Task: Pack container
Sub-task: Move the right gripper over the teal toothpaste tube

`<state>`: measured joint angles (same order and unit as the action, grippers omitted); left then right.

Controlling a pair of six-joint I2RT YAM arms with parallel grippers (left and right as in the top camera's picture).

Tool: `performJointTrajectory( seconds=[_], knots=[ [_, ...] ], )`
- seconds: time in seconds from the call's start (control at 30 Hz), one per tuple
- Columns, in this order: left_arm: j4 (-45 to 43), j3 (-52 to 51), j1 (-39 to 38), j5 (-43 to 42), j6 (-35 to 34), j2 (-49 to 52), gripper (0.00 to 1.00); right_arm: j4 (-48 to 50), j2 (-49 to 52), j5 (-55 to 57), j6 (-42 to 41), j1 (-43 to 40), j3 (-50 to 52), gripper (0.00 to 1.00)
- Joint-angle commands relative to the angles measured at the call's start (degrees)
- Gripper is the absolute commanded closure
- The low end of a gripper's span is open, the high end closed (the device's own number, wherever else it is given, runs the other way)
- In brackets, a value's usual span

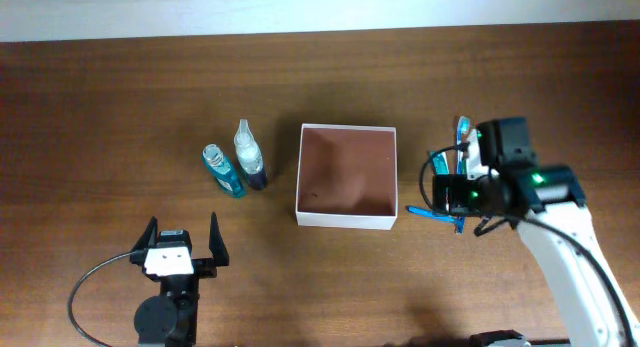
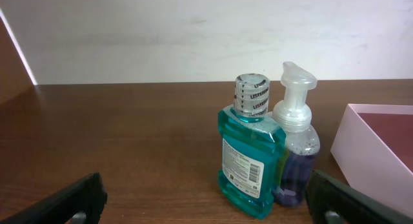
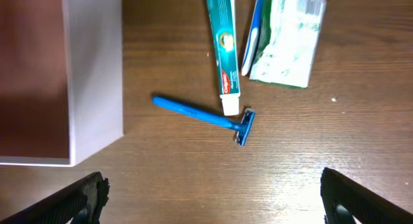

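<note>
While the container [image 1: 347,219] sits open-topped at the middle of the surface [image 1: 100,107], I see a mouthwash bottle [image 1: 225,171] and a pump bottle [image 1: 250,159] side by side on its left. A razor [image 3: 205,117] and toothpaste [image 3: 222,50] lie on its right. My left pincer [image 1: 183,230] is spread open short of the bottles, and my right pincer [image 3: 213,179] gapes above the razor.

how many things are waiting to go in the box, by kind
bottles: 2 (mouthwash, pump soap)
razor: 1
toothpaste tube: 1
toothbrush: 1
green-and-white packet: 1
total: 6, all outside the container
</note>
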<state>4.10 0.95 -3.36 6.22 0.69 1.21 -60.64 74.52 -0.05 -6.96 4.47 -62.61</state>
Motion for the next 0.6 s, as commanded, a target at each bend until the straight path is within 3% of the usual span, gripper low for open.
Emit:
performJointTrajectory(
  seconds=[0.0, 0.1, 0.23, 0.57],
  knots=[
    [0.0, -0.4, 0.0, -0.6, 1.1, -0.6, 0.01, 0.2, 2.1, -1.0, 4.9, -0.4, -1.4, 0.01],
    [0.0, -0.4, 0.0, -0.6, 1.1, -0.6, 0.01, 1.1, 3.7, -0.9, 6.7, -0.4, -1.4, 0.04],
    [0.0, -0.4, 0.0, -0.6, 1.1, -0.6, 0.0, 4.6, 5.4, -0.8, 7.0, -0.4, -1.4, 0.29],
    [0.0, -0.4, 0.0, -0.6, 1.1, -0.6, 0.0, 13.2, 16.7, -0.7, 8.5, -0.4, -1.4, 0.33]
  ],
)
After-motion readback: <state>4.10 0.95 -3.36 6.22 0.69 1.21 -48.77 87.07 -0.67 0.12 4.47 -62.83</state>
